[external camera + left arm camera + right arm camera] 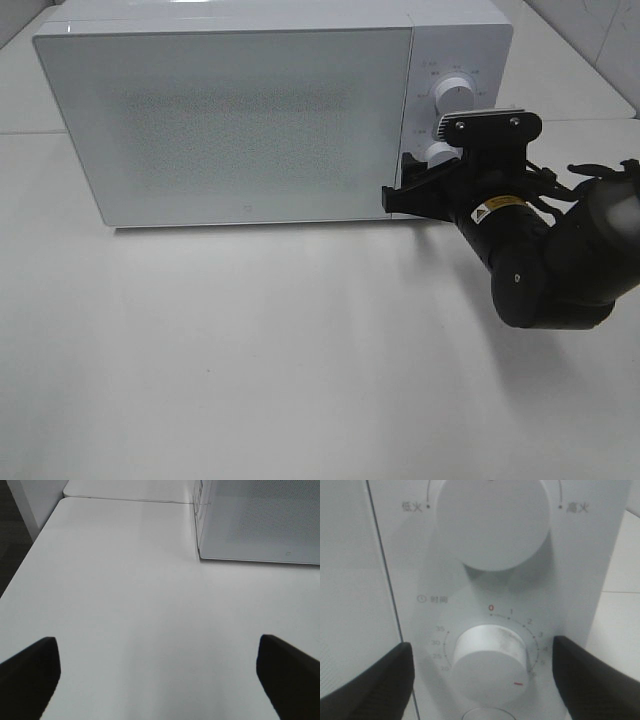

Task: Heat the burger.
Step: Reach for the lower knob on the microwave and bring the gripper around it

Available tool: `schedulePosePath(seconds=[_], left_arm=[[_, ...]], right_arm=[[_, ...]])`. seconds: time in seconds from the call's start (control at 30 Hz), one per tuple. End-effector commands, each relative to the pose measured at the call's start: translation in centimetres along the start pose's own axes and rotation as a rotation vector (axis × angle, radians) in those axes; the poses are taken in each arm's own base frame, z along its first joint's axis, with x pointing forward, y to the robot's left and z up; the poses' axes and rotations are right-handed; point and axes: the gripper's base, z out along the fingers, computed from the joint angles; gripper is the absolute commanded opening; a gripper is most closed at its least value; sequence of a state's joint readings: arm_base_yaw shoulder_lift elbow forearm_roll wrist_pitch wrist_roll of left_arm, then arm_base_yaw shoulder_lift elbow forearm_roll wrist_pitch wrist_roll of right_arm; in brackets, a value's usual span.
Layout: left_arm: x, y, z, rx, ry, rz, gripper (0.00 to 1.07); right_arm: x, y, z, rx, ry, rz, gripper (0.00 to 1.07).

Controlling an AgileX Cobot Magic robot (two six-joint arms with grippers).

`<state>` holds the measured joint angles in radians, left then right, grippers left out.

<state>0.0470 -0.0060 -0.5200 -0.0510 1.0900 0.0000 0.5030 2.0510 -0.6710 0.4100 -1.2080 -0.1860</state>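
At the lower knob (490,662) of the microwave (300,20), the right gripper (480,677) is spread wide, one finger on each side, not touching it. The door (230,120) is shut, and the burger cannot be seen. The left gripper (157,680) is spread too, over the white table (250,350) near the microwave's front corner.
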Motion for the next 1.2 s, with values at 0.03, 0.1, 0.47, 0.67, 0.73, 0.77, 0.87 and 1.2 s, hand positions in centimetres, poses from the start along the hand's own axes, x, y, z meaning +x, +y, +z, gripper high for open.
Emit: schedulePosePath(seconds=[0.03,0.1,0.47,0.67,0.73,0.77,0.87,1.2], left_arm=[[0.03,0.02,-0.11,-0.004,-0.029,0.001,1.01],[0.03,0.02,-0.11,-0.004,-0.029,0.001,1.01],[0.03,0.02,-0.11,-0.004,-0.029,0.001,1.01],[0.03,0.02,-0.11,-0.004,-0.029,0.001,1.01],[0.03,0.02,-0.11,-0.004,-0.029,0.001,1.01],[0.03,0.02,-0.11,-0.004,-0.029,0.001,1.01],[0.03,0.02,-0.11,-0.004,-0.029,0.001,1.01],[0.03,0.02,-0.11,-0.004,-0.029,0.001,1.0]], right_arm=[[-1.68,-0.2,0.23,0.023,-0.152,0.011,0.76],[-1.68,-0.22,0.23,0.025,-0.152,0.011,0.75],[-1.65,-0.21,0.23,0.024,-0.148,0.011,0.52],[-1.65,-0.21,0.23,0.023,-0.148,0.01,0.25],[-1.64,-0.22,0.23,0.025,-0.148,0.008,0.17],[-1.66,-0.23,0.23,0.026,-0.15,0.009,0.12],[-1.65,-0.21,0.23,0.024,-0.148,0.019,0.08],[-1.65,-0.19,0.23,-0.01,-0.151,0.436,0.1]])
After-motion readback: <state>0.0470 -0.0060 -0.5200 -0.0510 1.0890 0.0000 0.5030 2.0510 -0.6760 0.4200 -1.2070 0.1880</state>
